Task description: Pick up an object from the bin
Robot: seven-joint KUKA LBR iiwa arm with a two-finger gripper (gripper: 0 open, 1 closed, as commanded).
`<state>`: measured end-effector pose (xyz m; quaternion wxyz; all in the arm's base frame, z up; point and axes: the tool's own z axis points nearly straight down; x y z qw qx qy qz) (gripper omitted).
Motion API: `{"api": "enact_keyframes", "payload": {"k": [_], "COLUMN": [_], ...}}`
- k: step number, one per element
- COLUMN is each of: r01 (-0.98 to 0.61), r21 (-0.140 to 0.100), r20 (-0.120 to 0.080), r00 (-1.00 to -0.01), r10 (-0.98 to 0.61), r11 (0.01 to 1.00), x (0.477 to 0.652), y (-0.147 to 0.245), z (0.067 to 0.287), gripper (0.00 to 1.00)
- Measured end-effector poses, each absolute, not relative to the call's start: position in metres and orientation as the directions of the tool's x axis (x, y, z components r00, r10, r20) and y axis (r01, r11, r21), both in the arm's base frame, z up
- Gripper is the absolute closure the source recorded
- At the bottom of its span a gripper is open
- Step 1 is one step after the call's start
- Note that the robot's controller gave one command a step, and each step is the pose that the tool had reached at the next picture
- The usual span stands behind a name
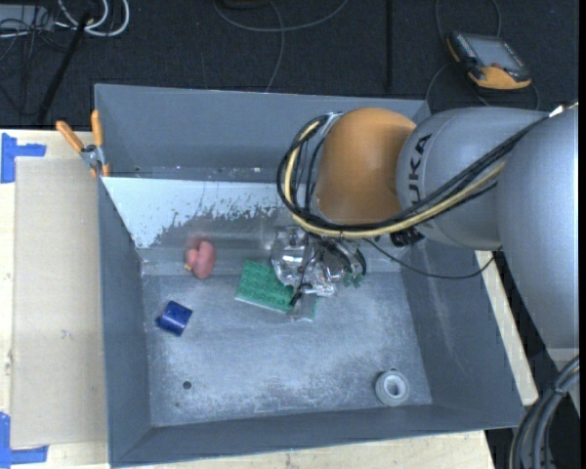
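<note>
1. The gripper (308,274) hangs low in the middle of the bin (273,364), near the back wall. I cannot tell whether it is open or closed.
2. Risk: the green plate (262,286) lies flat, so a grab at its edge may slip or just push it.
3. The plate sits just left of the gripper, with its right edge beneath it.
4. Farther left lie a pink lump (200,258) and a blue block (174,318). A grey ring (392,388) lies well apart at the front right.

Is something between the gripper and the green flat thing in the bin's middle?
Nothing visible. The gripper sits right over one end of the green flat thing; the pink lump and blue block lie apart.
</note>
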<state>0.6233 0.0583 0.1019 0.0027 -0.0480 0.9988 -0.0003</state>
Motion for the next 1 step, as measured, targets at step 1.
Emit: {"api": "enact_keyframes", "payload": {"k": [1], "r01": [0.256], "r21": [0.001], "r20": [-0.001], "r00": [-0.967], "r10": [0.256], "r11": [0.967], "x": [0.6158], "y": [0.0539], "z": [0.1142], "gripper": [0.00]}}
